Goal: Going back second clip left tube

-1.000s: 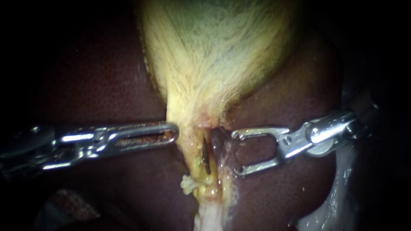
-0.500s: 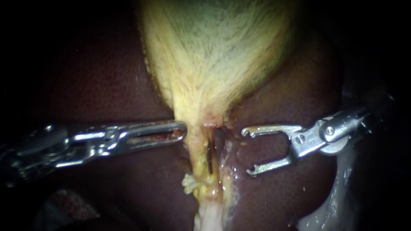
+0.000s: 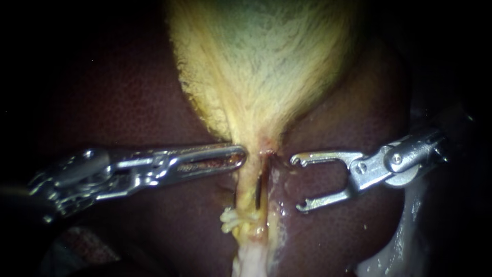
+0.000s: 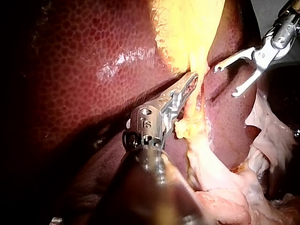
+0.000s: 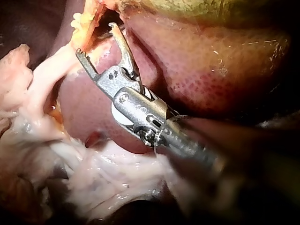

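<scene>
Steel jaws of the right instrument (image 3: 296, 183) stand wide and empty, just to the 3 o'clock side of the tube (image 3: 245, 187). 1 s ago their tips were at its edge; by half a sec ago they'd backed off toward 3 o'clock, and since then they've barely moved. The dark clip (image 3: 258, 191) stays on the tube, at 6 o'clock from the gallbladder (image 3: 266, 66) neck, so the release looks clean. Nothing is caught in the jaws.

The left instrument (image 3: 237, 155), in from 9 o'clock, has pushed on toward 3 o'clock. Its jaws lie together w/ no tissue seen between them, tip pressed on the neck. Neck and tube have shifted toward 3 o'clock against the liver (image 3: 128, 102), and the clip now leans instead of hanging straight.

Judgement: the withdrawal is approx. half done. The right instr. is clear of the tube but close, and the tube being nudged its way eats into that gap. It should carry on out toward 3 o'clock w/ jaws kept wide. Only one clip is clearly made out; which tube it sits on can't be sorted from the endoscope view.
</scene>
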Available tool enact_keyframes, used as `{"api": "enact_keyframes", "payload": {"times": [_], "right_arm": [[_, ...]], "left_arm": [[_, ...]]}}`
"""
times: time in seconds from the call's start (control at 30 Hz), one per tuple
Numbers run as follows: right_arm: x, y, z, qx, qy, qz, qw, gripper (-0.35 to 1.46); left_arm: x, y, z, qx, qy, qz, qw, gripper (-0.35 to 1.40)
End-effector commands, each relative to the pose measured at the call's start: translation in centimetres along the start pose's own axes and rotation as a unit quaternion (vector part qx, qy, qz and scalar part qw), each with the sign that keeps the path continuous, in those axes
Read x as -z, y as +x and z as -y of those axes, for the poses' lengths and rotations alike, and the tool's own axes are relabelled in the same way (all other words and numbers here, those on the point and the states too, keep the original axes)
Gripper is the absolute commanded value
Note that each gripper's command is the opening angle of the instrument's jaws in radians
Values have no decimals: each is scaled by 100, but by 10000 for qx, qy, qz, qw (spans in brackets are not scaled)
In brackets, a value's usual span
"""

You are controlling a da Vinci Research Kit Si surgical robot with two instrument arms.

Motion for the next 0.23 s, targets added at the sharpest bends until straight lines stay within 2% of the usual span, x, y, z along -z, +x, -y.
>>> {"api": "enact_keyframes", "payload": {"times": [0.03,0.23], "right_arm": [[0,1,0,-2,2,-1,10000,60],[3,1,2,-2,10,-4,10000,60]], "left_arm": [[0,0,0,-3,5,-4,10000,-35],[-2,0,-1,-3,5,-3,10000,-35]]}}
